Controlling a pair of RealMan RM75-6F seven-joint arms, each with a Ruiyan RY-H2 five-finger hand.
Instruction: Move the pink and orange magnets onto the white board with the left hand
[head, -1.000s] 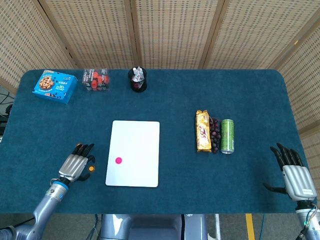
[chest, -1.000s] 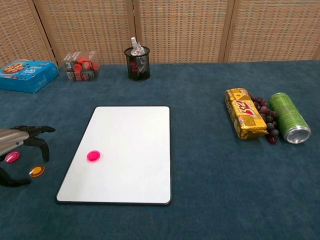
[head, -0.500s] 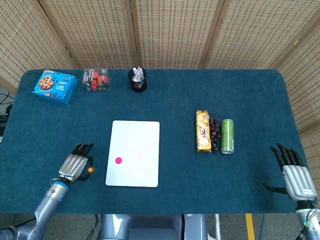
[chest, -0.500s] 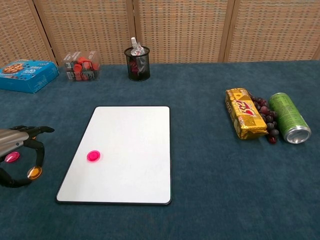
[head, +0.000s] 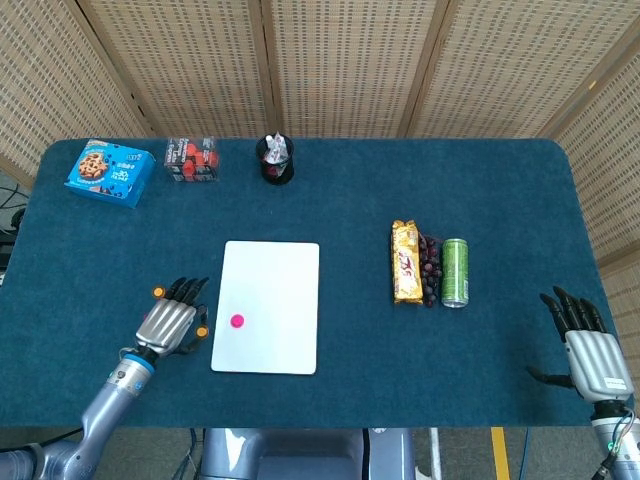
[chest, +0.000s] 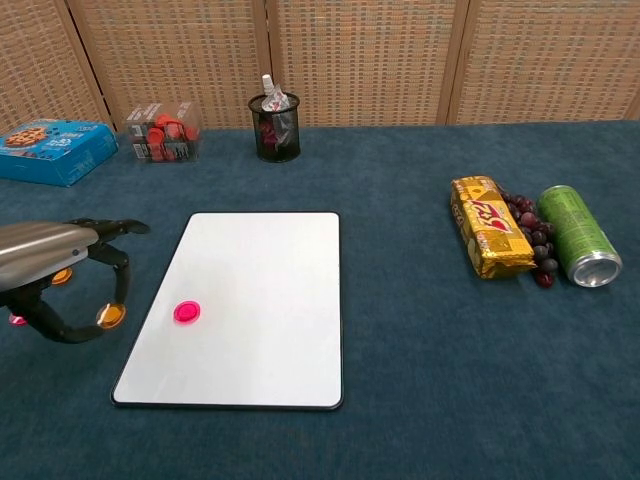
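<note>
The white board (head: 268, 300) (chest: 250, 290) lies at centre-left, with one pink magnet (head: 237, 321) (chest: 186, 312) on its lower left part. My left hand (head: 172, 325) (chest: 50, 262) hovers just left of the board's edge and pinches an orange magnet (head: 201, 331) (chest: 110, 317) between thumb and a finger. A second orange magnet (head: 158, 292) (chest: 60, 275) lies on the cloth behind the hand. A sliver of another pink magnet (chest: 17, 320) shows under the hand. My right hand (head: 590, 345) hovers at the table's far right with fingers spread, holding nothing.
A blue cookie box (head: 108, 172), a clear box of red pieces (head: 191, 159) and a black mesh cup (head: 275, 160) line the back edge. A gold snack pack (head: 405, 262), dark grapes (head: 429, 268) and a green can (head: 455, 272) sit right of centre.
My left hand closed on the orange magnet, picked it up off the cloth and carried it right, close to the board's left edge. The right hand stayed still.
</note>
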